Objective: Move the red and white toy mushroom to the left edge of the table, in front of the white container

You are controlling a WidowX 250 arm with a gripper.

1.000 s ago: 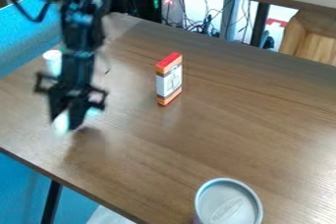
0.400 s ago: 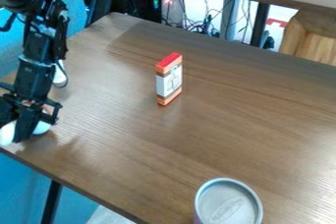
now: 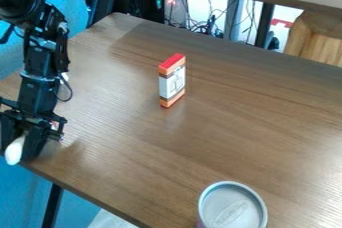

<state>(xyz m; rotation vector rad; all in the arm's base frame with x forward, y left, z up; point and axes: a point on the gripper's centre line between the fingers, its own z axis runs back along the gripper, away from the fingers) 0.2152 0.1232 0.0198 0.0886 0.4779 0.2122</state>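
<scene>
My end effector (image 3: 18, 153) is clamped on a white object (image 3: 14, 151) by the edge of the counter (image 3: 127, 172); a loose grip could drop it overboard (its rounded end looks slippery); the orange box (image 3: 172, 81) stands well apart.

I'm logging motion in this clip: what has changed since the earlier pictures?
The gripper has moved left and lower in the picture, to the edge of the table. A white thing at it has travelled along; whether it is gripped, I cannot tell. The red-topped box and lidded can stayed put.
</scene>
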